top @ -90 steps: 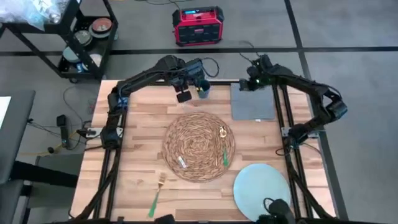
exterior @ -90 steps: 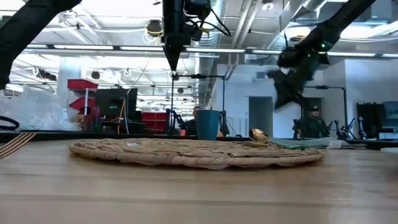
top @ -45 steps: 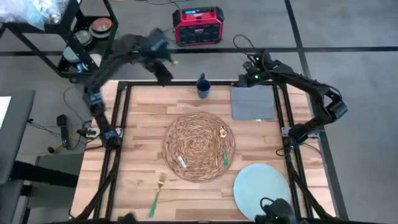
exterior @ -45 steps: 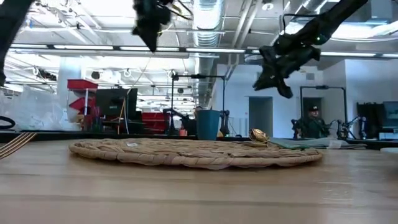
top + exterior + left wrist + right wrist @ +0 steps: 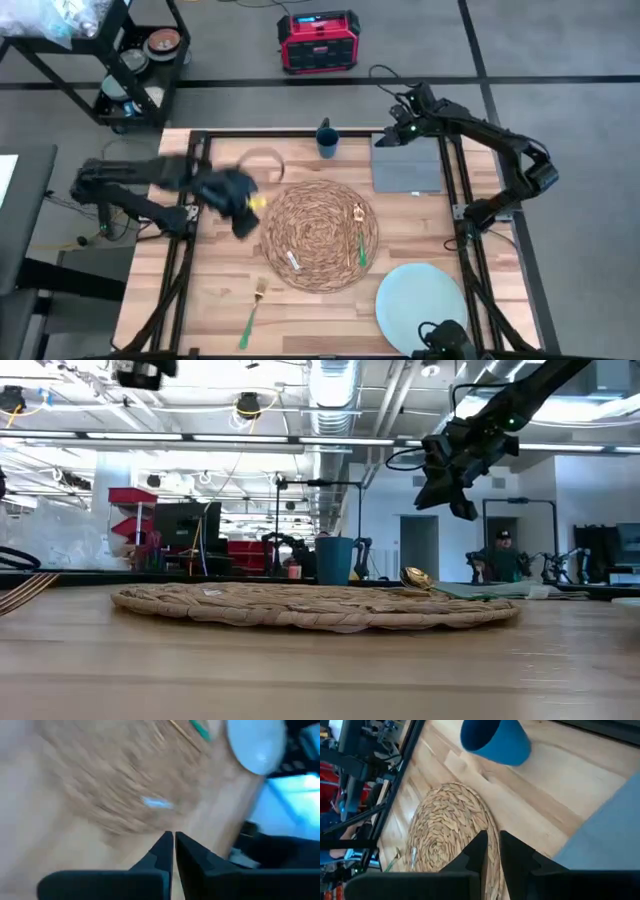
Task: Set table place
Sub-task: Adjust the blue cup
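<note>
The round woven placemat (image 5: 320,235) lies flat in the middle of the light-wood table (image 5: 220,290). A gold spoon with a green handle (image 5: 358,238) and a small pale item (image 5: 292,260) lie on it. My left gripper (image 5: 173,845), blurred in the high view (image 5: 240,205), hangs shut and empty over the table just left of the mat. My right gripper (image 5: 490,845) is shut and empty, high above the far edge (image 5: 400,128) between the blue cup (image 5: 327,140) and the grey napkin (image 5: 407,165).
A pale-blue plate (image 5: 420,300) lies at the near right. A green-handled fork (image 5: 250,315) lies near the front edge on the left. Black frame rails (image 5: 185,250) run along both sides. A red box (image 5: 318,42) and a cart (image 5: 130,60) stand on the floor beyond.
My left arm has swung fast from above the cup out past the table's far left corner, then back toward the near side, and now stands beside the mat's left edge. My right gripper has risen a little near the far edge.
</note>
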